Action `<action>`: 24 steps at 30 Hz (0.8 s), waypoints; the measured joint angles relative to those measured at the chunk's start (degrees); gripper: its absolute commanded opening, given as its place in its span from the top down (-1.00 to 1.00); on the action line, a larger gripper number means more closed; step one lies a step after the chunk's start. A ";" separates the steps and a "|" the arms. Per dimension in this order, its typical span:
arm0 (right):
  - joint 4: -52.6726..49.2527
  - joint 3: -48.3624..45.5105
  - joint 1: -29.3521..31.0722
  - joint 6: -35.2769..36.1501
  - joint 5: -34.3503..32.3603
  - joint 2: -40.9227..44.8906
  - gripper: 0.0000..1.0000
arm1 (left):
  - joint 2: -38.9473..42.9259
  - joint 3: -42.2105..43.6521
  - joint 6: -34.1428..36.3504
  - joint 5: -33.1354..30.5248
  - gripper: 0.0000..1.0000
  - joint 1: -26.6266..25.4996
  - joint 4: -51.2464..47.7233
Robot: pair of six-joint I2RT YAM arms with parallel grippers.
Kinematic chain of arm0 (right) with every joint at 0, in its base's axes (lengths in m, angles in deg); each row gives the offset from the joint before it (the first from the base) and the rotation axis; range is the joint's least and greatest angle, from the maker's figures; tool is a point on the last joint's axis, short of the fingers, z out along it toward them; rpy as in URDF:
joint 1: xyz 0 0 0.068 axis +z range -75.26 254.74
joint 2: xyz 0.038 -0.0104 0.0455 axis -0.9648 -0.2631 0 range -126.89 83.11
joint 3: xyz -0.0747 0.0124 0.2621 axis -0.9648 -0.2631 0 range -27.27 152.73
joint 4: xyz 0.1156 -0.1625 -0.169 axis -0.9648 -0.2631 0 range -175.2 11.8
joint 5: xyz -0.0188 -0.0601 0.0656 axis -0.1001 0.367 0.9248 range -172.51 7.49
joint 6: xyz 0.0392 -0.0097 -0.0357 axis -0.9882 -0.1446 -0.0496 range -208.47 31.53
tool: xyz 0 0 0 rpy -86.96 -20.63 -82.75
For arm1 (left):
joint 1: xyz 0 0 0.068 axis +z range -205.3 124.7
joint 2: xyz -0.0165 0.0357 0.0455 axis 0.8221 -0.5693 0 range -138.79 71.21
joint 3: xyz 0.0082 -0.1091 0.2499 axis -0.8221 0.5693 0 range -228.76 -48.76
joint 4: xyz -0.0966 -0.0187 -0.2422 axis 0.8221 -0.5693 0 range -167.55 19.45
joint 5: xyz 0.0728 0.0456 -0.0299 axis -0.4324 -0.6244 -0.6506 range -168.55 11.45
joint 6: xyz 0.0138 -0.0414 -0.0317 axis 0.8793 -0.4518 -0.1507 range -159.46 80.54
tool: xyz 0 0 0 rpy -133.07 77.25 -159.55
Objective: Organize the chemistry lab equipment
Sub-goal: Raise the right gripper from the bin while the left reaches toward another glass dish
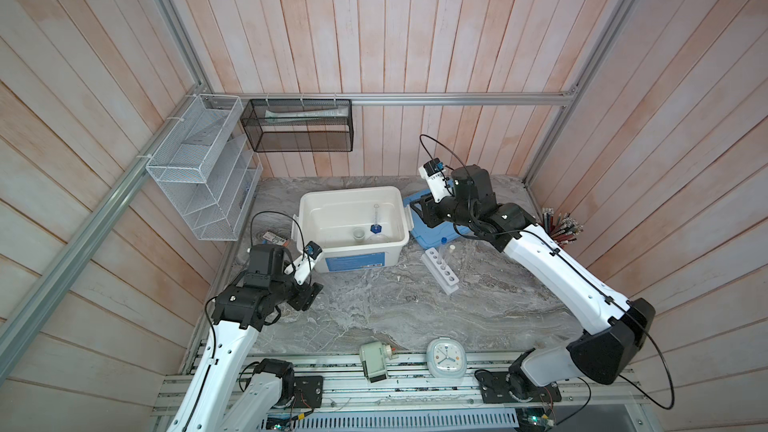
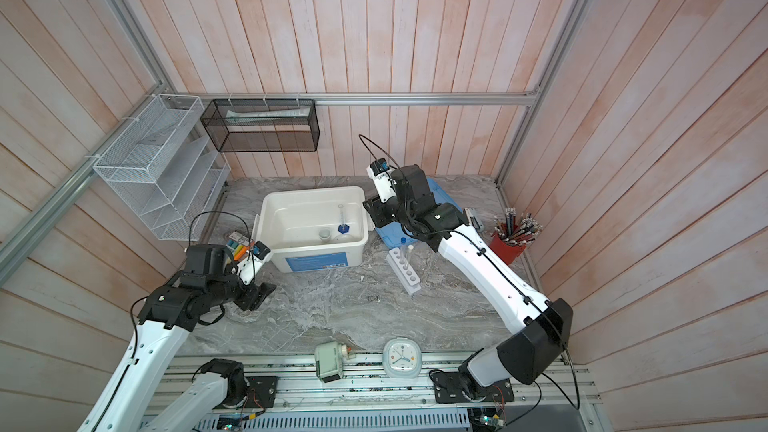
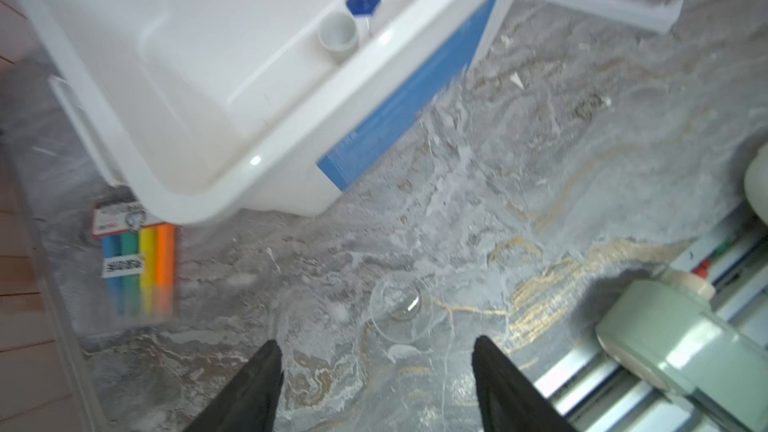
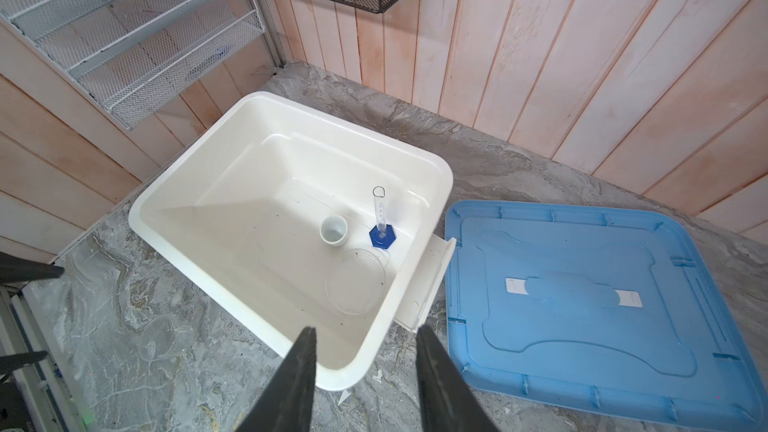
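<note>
Left wrist view first: the left hand (image 3: 375, 340) is spread wide with nothing between its fingers (image 3: 266, 371), held well above the grey worktop (image 3: 519, 184). Just ahead of the fingertips, nearly centred in the gap and a touch towards one side, sits a small clear cup (image 3: 397, 313). It is so transparent that I cannot tell whether it stands upright or lies tipped, so its long axis is unclear. My judgement is that the coming move is a straight advance to close on this cup, and that the left arm is far the nearer of the two. Beyond the cup is the white bin (image 3: 216, 201), the likely place to put it. Already inside are another small cup (image 4: 333, 230), the blue-based cylinder (image 4: 380, 222) standing upright beside it, and the clear round dish (image 4: 355, 282) flat on the floor of the bin. Farther along, on the worktop beside the bin, the white six-hole rack (image 1: 440, 270) has a blue-capped tube (image 1: 444, 239) and a white-capped tube (image 1: 451, 248) at its far end. The right hand (image 4: 365, 329) hangs over the bin's edge next to the blue lid (image 4: 582, 284), fingers moderately apart and empty, well away from the loose cup.
</note>
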 measured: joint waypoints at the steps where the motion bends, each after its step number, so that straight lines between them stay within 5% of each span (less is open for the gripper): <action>1: 0.52 -1.29 -0.55 -0.48 0.39 0.68 0.17 | -0.55 0.66 0.33 0.02 -0.48 -0.07 -0.96; 7: 2.38 -6.38 -2.12 -2.16 2.14 1.53 0.19 | -1.38 4.26 -0.46 -1.66 -0.35 -0.09 -1.57; 10: 2.93 -7.80 -2.95 -2.56 3.04 1.62 0.20 | -1.66 6.08 -0.59 -2.84 0.00 0.48 -0.92; 24: 7.13 -10.60 -4.96 -3.91 10.14 2.73 0.24 | -7.93 8.66 -2.51 -4.24 0.14 2.69 2.54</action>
